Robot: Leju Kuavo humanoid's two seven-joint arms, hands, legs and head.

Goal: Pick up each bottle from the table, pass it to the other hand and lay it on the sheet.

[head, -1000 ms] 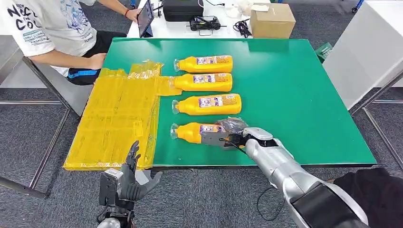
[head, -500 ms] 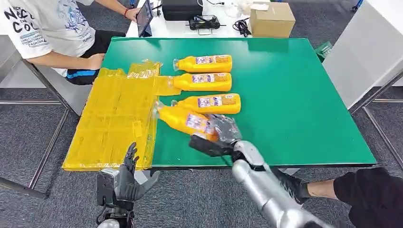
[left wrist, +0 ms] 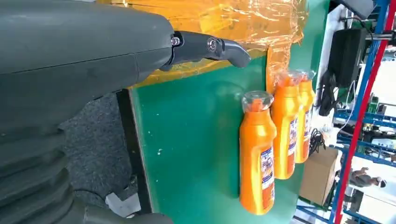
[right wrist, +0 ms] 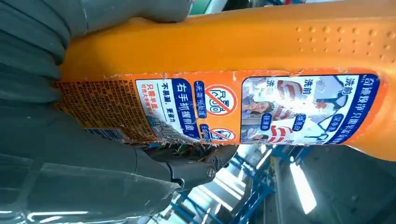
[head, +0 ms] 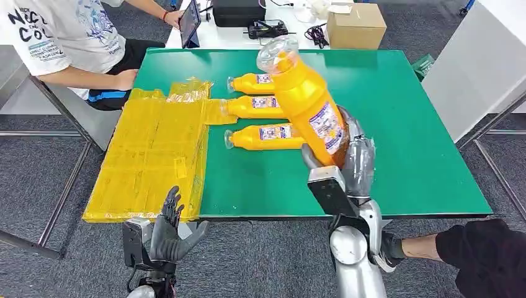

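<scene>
The head view looks forward and down from high on the robot over the green table [head: 403, 124] and the yellow sheet [head: 149, 155] at its left edge. The left wrist view sits close behind the left robot hand [left wrist: 70, 93], low at the table's near edge, turned on its side, and shares the lying orange bottles [left wrist: 257, 154] with the head view. The right wrist view presses right up against the held bottle [right wrist: 280, 46], its label sideways.

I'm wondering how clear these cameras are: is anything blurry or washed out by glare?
Head view: the held bottle is close and slightly soft at its cap. Left wrist view: glare on the yellow sheet. Right wrist view: the bottle's label is sharp, while the bright background below it is blown out and blurred.
</scene>
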